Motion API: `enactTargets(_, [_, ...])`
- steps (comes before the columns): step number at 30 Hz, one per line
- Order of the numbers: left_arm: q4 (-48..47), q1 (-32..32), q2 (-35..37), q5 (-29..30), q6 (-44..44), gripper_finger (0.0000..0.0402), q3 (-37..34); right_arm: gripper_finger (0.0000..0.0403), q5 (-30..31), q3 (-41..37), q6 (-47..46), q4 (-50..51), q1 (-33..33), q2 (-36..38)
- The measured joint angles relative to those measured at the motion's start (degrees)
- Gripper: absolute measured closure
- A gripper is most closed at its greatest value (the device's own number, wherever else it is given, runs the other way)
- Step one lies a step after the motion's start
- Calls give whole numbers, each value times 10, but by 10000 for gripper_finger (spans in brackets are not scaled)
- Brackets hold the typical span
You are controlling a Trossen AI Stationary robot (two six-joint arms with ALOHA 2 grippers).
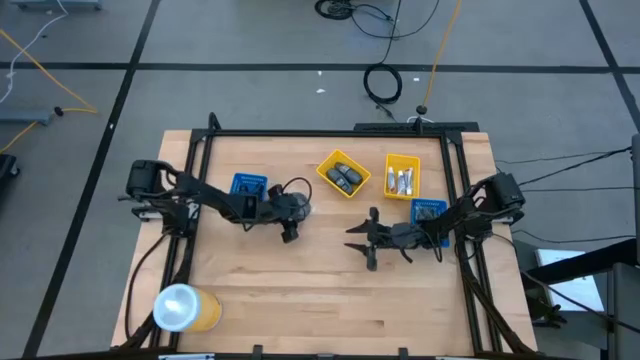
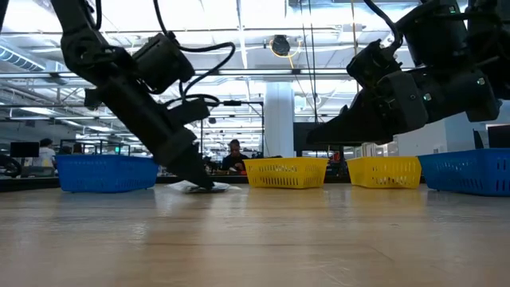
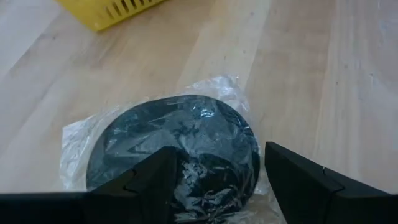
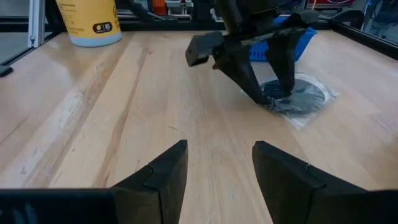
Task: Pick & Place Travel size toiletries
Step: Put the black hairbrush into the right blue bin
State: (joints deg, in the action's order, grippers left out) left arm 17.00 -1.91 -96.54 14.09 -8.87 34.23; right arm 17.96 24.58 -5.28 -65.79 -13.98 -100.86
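While the left pincer (image 3: 214,186) comes down on the disc (image 3: 180,146), one finger is over the dark round body and the other just past its edge, apparently set to close on it; nothing is pinched yet. The disc lies flat in a clear wrapper (image 3: 78,134) on the tabletop (image 1: 300,290), just beside the blue tray (image 1: 248,185) and the nearer yellow tray (image 1: 343,174). The right pincer (image 4: 217,171) waits spread and empty near mid-table, facing the left arm, leaving it room to work.
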Motion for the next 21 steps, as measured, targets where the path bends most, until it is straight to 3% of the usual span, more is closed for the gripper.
enactTargets(5, [16,0,-24,5,3,190,0,232,0,0,0,0,0,0])
enactTargets(15, [43,18,-20,-5,14,389,0,232,0,0,6,6,0,0])
enactTargets(21, [50,46,-21,-65,-7,385,25,232,-2,0,44,9,-5,0])
